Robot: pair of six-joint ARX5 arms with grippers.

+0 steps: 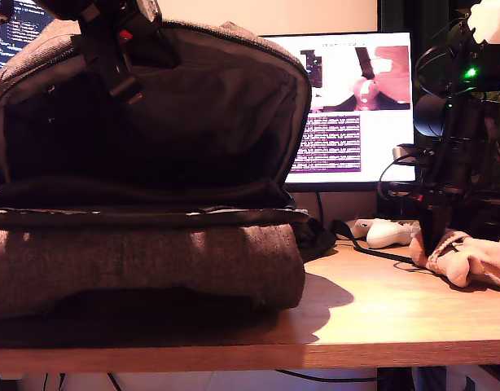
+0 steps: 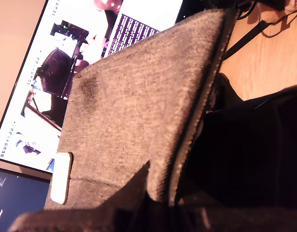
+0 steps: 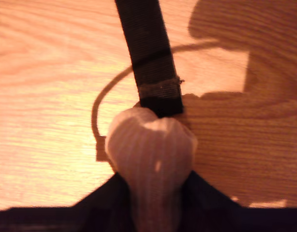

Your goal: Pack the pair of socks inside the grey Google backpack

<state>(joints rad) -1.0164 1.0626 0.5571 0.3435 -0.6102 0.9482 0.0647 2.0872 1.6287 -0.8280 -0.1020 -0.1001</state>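
Grey Google backpack (image 1: 144,261) takes up most of the desk (image 1: 364,318), lying flat toward the exterior view's left end, front edge near the desk's front edge. Flap is held up, dark lining exposed, mouth wide open. Woven tweed shell, floppy but bulky; it won't stand up unaided. White patch (image 2: 61,177) shows on the outside of the raised flap.

My first gripper sits at the flap's top edge, up by the black buckle (image 1: 120,61). The first wrist view looks straight down the flap, and a dark fingertip is visible over its edge, so I can tell it's clamped on the fabric. My guess is it's holding the mouth open.

Pair of socks (image 1: 470,259) is on the desk near the exterior view's right edge, well apart from the bag. Peach ribbed knit, loose bundle: light, soft, squashes easily, no fragility, little slip risk. My second gripper (image 3: 153,193) is down on it, with the knit bulging out between the two dark jaws, so it's pinching the socks. Best hold is across the thick middle of the roll; an end grab will likely let one sock unroll and trail.

Black strap (image 3: 151,53) lies on the wood touching the sock end, a snag risk on lift. White controller (image 1: 390,234) sits just beside it, toward the desk's back edge.
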